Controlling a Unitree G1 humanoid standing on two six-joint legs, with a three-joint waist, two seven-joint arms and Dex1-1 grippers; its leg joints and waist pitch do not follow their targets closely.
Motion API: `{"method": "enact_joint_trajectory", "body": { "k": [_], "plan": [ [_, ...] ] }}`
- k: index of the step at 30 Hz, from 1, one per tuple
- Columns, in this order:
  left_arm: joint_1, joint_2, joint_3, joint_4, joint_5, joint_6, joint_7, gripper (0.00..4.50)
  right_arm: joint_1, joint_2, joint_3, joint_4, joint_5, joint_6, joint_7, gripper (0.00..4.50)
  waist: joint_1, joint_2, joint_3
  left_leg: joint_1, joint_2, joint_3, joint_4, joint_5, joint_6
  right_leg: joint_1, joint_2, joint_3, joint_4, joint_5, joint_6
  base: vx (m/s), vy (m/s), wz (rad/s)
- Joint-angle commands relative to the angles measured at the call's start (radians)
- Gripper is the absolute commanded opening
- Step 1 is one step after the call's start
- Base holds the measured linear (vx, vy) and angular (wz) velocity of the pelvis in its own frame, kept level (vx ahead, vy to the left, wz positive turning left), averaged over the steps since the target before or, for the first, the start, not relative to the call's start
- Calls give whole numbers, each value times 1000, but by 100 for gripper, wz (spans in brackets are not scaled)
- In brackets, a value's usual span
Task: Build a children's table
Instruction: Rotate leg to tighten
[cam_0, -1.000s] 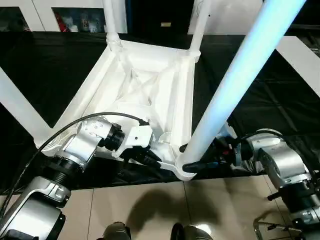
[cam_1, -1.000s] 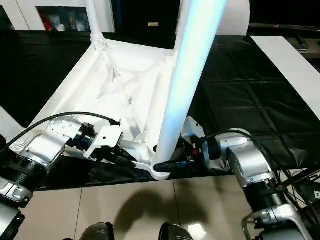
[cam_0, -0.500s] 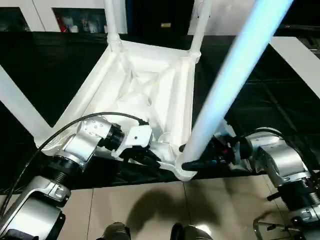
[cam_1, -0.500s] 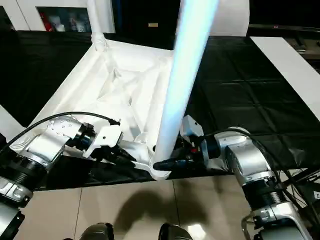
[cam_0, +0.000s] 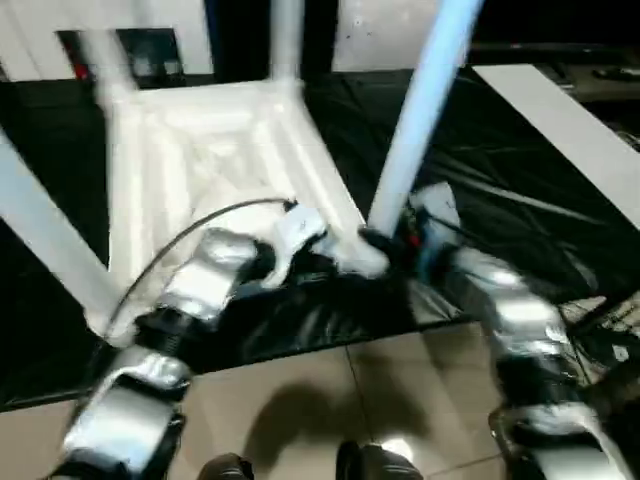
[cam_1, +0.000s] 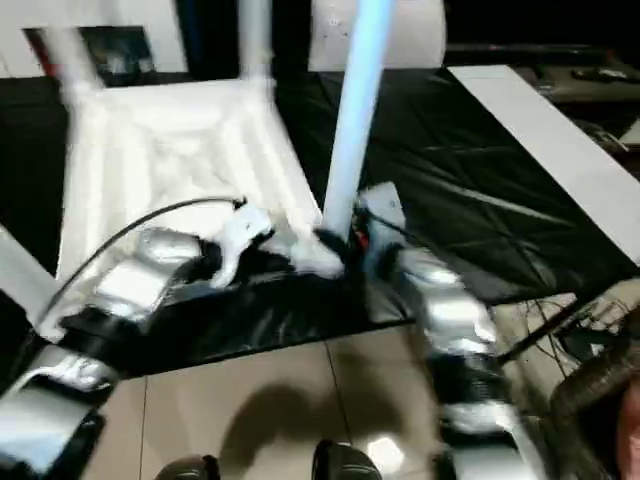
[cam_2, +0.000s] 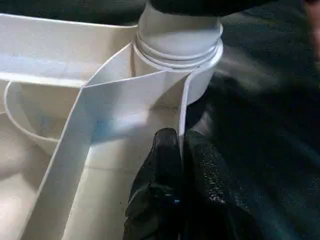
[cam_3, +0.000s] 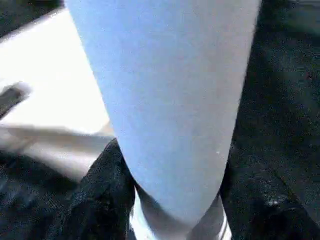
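The upturned white plastic children's table (cam_0: 215, 150) lies ribbed side up on the black-covered worktop (cam_0: 500, 170), its near corner between both sets of fingers. The right fingers (cam_3: 100, 195) clasp the base of a long tapered white leg (cam_3: 170, 100) standing in that corner's round socket (cam_2: 177, 47). The left fingers (cam_2: 167, 165) are pinched shut on the thin rim wall (cam_2: 183, 107) just beside the socket.

Upright legs (cam_0: 425, 110) fence the upturned table top (cam_0: 200, 150); between them the ribbed underside lies open, seemingly unobstructed; black sheet (cam_0: 500, 180) rightward is bare.
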Motion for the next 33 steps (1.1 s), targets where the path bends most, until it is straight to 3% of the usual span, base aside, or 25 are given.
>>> {"method": "enact_joint_trajectory", "body": {
  "k": [1,4,5,7,11,14,16,21,22,27,28,33],
  "plan": [
    [-26,-75,32,-3,-29,20,123,0,10,105,101,17,18,57,-10,198,6,6,-58,10,22,-15,-68,-309,34,37,-73,38,-103,-576,-85,0,0,0],
    [-30,-82,20,-12,-20,17,135,0,7,138,95,11,24,66,-43,198,5,5,-63,5,24,-14,-71,-297,44,43,-73,41,-95,-516,-100,0,0,0],
    [-29,-79,9,-17,-15,12,129,0,8,145,95,8,27,62,-45,233,6,9,-63,5,26,-14,-73,-294,45,44,-72,43,-91,-482,-111,0,0,0],
    [-22,-64,-10,-28,1,3,107,0,18,147,102,-9,17,42,-36,267,7,8,-67,4,27,-10,-72,-278,49,47,-71,48,-83,-410,-134,0,0,0],
    [-11,-42,-22,-38,14,4,80,0,31,135,101,-26,15,30,-27,304,7,6,-66,3,25,-7,-71,-272,52,48,-71,49,-83,-421,-139,0,0,0],
    [19,-1,-45,-61,19,-19,25,0,46,87,90,-39,9,-40,6,322,9,8,-67,-1,29,-9,-73,-261,48,51,-73,50,-81,-418,-133,0,0,0],
    [33,17,-54,-70,17,-35,-3,0,55,64,83,-54,22,-57,42,344,8,9,-69,-3,30,-7,-72,-237,59,54,-70,52,-75,-357,-149,0,0,0],
    [49,72,-71,-56,15,-100,-76,0,100,-52,127,-100,24,-95,216,372,12,4,-73,-5,27,-1,-65,-191,80,60,-68,53,-69,-303,-171,0,0,0],
    [53,87,-78,-53,11,-122,-109,0,107,-77,125,-105,32,-102,254,397,15,4,-71,-7,27,0,-66,-178,87,60,-68,53,-70,-300,-171,0,0,0],
    [68,160,-122,-48,-1,-216,-267,0,111,-185,132,-93,31,-146,405,441,25,5,-73,-5,31,-2,-67,-162,91,62,-69,51,-67,-297,-173,0,0,0],
    [69,167,-126,-47,-2,-219,-280,0,109,-199,136,-89,32,-153,423,447,26,8,-70,-2,34,0,-68,-173,89,57,-68,52,-67,-290,-186,0,0,0],
    [66,211,-157,-17,-14,-344,-414,0,91,-267,154,-60,58,-189,562,447,32,9,-71,5,38,1,-68,-187,84,54,-70,55,-62,-261,-210,0,0,0]
  ]
}}
